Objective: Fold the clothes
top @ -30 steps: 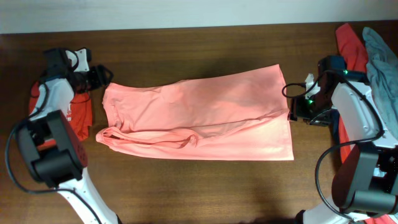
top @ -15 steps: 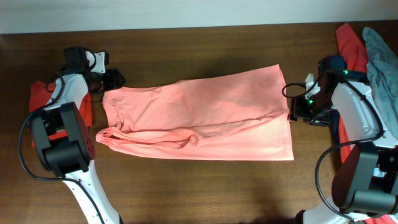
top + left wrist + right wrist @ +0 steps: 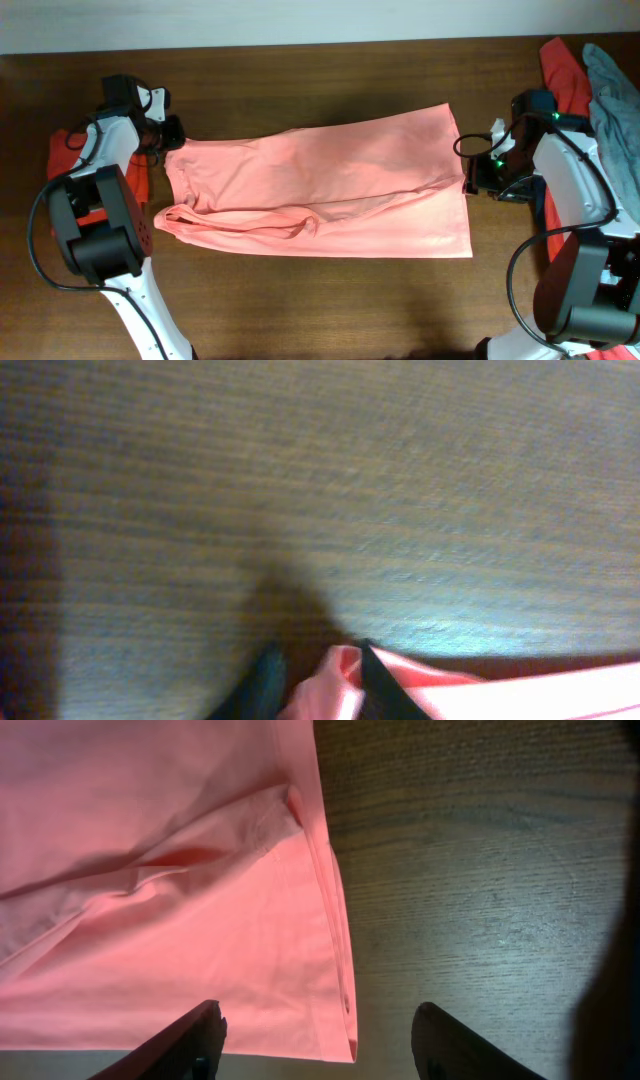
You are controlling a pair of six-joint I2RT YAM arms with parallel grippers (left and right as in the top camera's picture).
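Observation:
A plain salmon-pink shirt (image 3: 320, 190) lies spread lengthwise across the wooden table, with a folded ridge along its lower left. My left gripper (image 3: 170, 135) is at the shirt's far left corner. In the left wrist view its fingers (image 3: 315, 680) pinch a bunched bit of pink fabric (image 3: 480, 695). My right gripper (image 3: 470, 180) is at the shirt's right edge. In the right wrist view it is open (image 3: 315, 1040), its fingers over the hem of the shirt (image 3: 150, 870), well above the table.
A red garment (image 3: 65, 155) lies under my left arm at the table's left edge. A coral-red garment (image 3: 565, 65) and a grey-blue one (image 3: 615, 95) are piled at the far right. The table (image 3: 320, 300) is dark wood.
My left gripper moved right to the shirt's far left corner, then went down onto it and is closing on the fabric. The right arm has not moved.

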